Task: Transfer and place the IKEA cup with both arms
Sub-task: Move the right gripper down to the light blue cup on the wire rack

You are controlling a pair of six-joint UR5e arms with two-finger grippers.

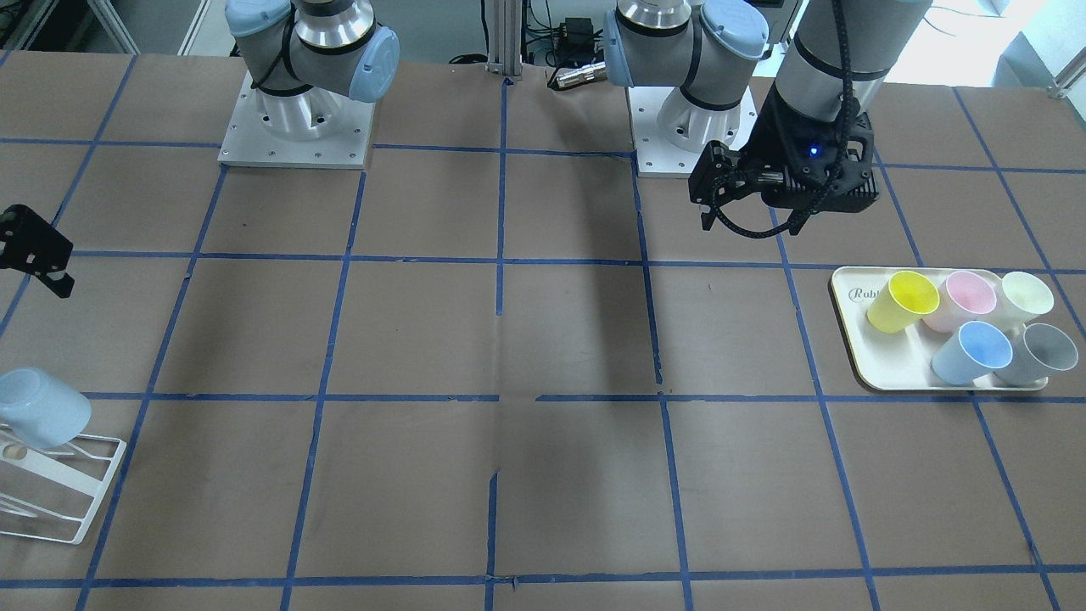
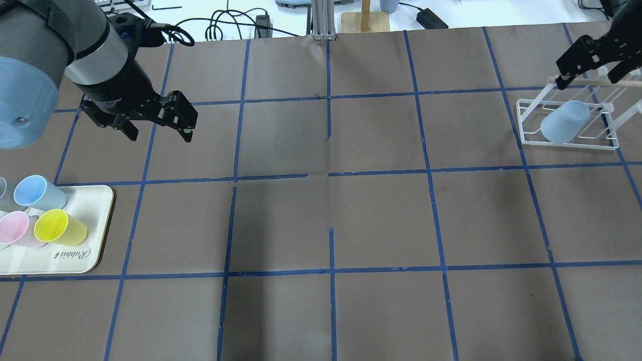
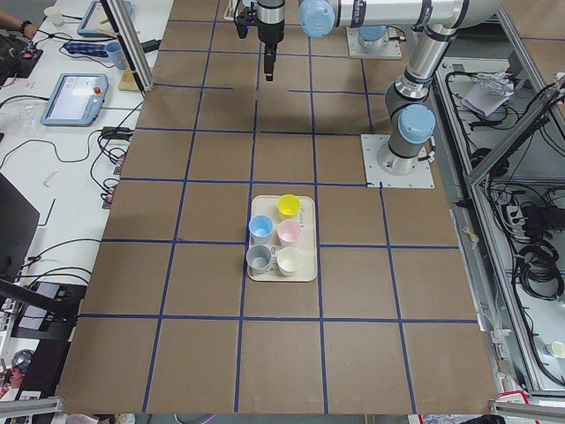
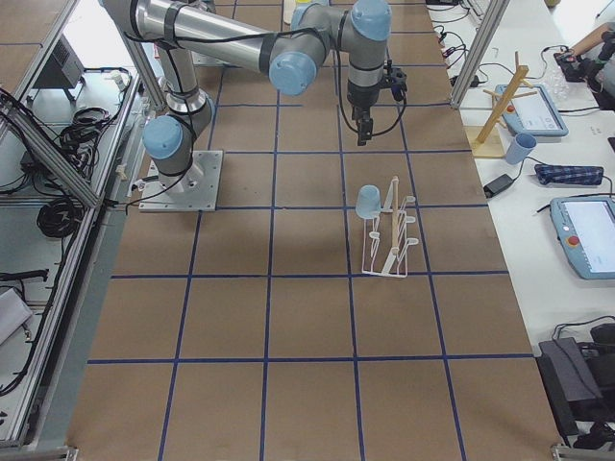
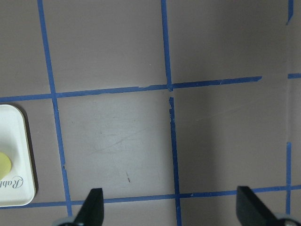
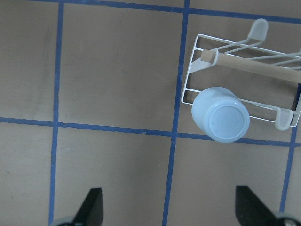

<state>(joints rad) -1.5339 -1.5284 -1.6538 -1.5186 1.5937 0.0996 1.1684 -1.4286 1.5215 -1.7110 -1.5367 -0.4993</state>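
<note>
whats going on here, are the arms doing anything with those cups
Neither arm holds anything right now. The left gripper hangs open above the table near the tray, which holds a blue cup, a yellow cup and a few others. The right gripper is open over the wire rack, where the IKEA cup sits tilted, mouth down. So that cup looks placed.

Upper right: the IKEA cup (image 2: 564, 122) sits tilted on the white wire rack (image 2: 572, 145). Upper left: the left gripper (image 2: 159, 134), jaws apart.
</note>
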